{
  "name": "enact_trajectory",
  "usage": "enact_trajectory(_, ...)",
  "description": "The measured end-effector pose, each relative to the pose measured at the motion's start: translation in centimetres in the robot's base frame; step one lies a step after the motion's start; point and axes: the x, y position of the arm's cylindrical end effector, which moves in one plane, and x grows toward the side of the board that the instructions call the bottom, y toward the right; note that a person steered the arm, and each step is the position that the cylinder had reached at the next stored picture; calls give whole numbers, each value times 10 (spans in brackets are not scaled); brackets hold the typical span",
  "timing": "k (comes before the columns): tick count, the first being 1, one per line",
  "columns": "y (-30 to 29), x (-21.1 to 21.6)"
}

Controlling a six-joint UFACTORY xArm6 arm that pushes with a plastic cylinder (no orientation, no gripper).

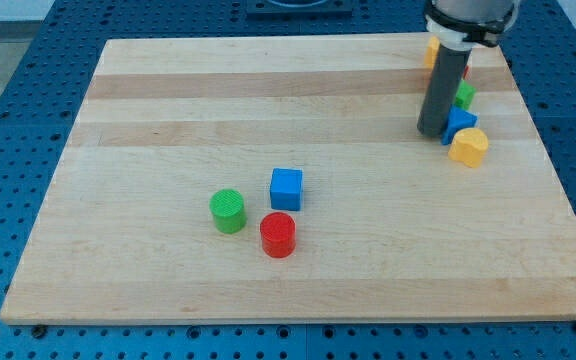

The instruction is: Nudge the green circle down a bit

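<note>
My tip rests bare on the board at the view's upper right, touching nothing I can confirm, with a blue block and yellow block just beside it at three and four o'clock. The green circle sits well apart at eight o'clock, a red cylinder and blue cube nearby. Best to arrive at the circle's twelve o'clock, centred, then push briefly toward six, avoiding its neighbours.

A robotics lab bench: a pale wooden board lies on a blue perforated mounting table whose regular grid of holes shows on every side, with toy-like coloured blocks set out upon it.
</note>
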Motion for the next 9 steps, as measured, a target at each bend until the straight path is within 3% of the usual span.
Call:
enact_trajectory(2, 7, 0)
enact_trajectory(3, -23, 0)
enact_trajectory(6, -190, 0)
enact_trajectory(9, -234, 28)
